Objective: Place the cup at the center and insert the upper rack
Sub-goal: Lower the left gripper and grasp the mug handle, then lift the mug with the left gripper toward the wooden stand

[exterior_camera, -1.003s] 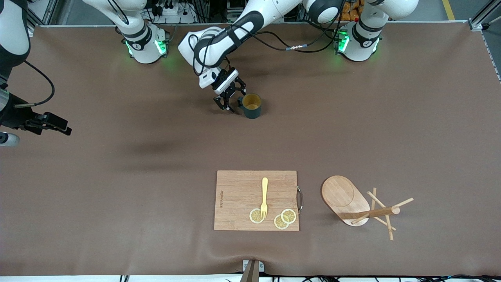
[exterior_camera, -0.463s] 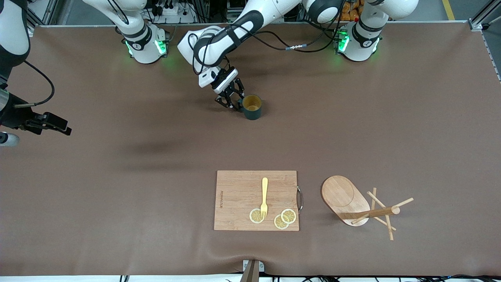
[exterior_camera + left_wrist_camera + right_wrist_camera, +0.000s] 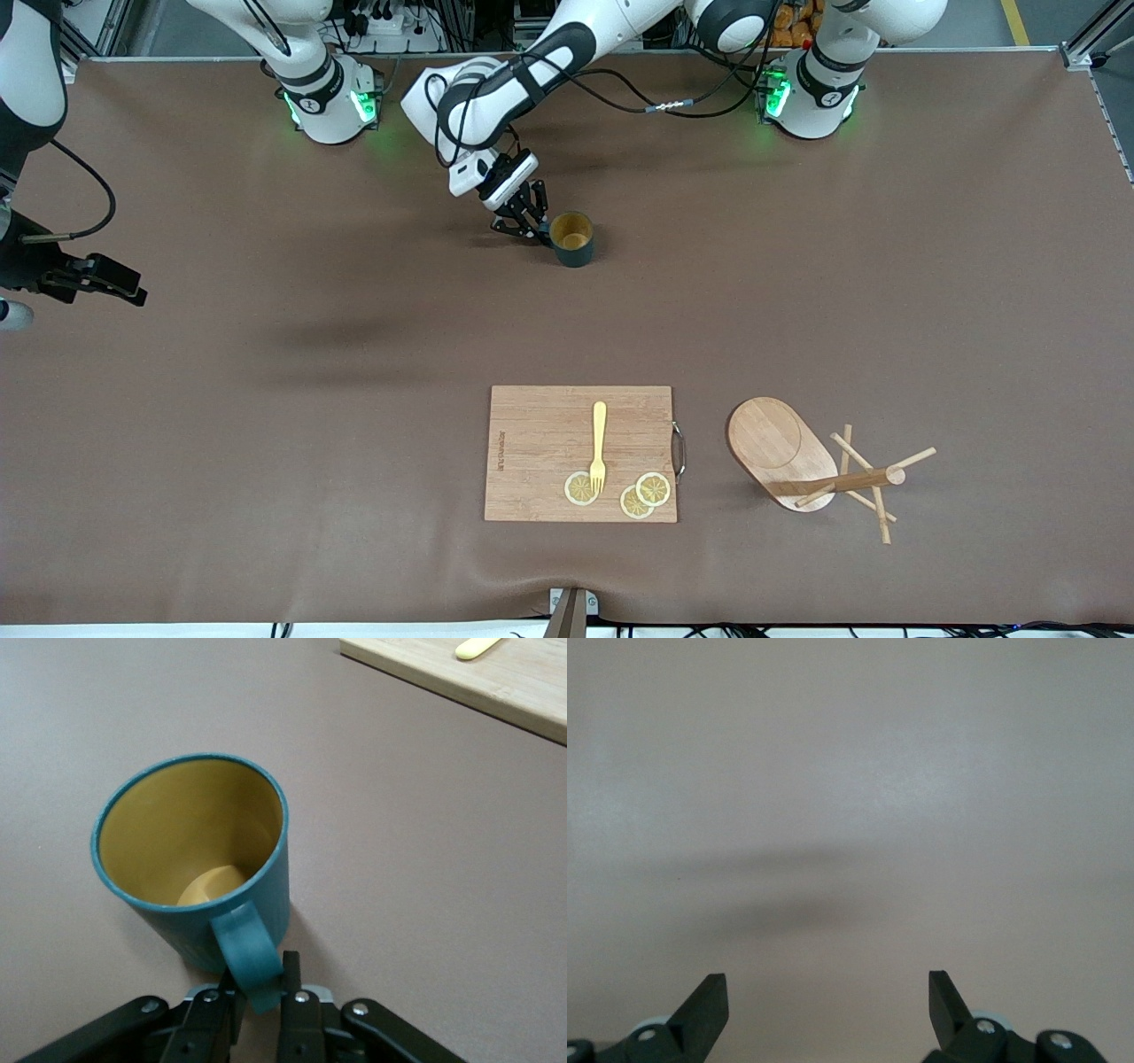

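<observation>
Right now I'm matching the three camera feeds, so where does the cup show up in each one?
Front view: the cup stands on the table, farther from the camera than the cutting board, the left gripper shut on its handle.
Left wrist view: the cup is left of the middle, handle pinched between the fingers.
Right wrist view: not in it.
Shared landmark: the cutting board, in the front and left wrist views.
</observation>
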{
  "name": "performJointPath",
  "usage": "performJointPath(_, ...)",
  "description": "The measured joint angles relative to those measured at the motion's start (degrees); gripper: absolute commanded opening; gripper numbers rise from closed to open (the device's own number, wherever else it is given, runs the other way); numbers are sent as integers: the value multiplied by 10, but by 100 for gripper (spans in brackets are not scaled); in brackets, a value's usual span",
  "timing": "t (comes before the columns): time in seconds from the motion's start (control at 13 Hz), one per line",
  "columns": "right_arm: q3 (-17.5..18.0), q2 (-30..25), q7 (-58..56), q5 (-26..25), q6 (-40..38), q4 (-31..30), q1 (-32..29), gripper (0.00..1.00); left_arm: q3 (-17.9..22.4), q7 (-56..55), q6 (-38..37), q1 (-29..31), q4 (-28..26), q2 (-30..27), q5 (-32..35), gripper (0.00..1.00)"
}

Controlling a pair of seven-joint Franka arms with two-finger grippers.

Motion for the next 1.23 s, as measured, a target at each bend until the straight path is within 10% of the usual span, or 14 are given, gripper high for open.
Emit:
performJointPath(0.62, -1, 0, 0, -3, -25, 8, -6, 100, -7, 0, 74, 16, 23, -61, -20, 0)
performJointPath(1.23, 6, -1, 0, -3, -44, 29, -6, 100, -4, 250, 95, 187, 3, -216, -215, 0)
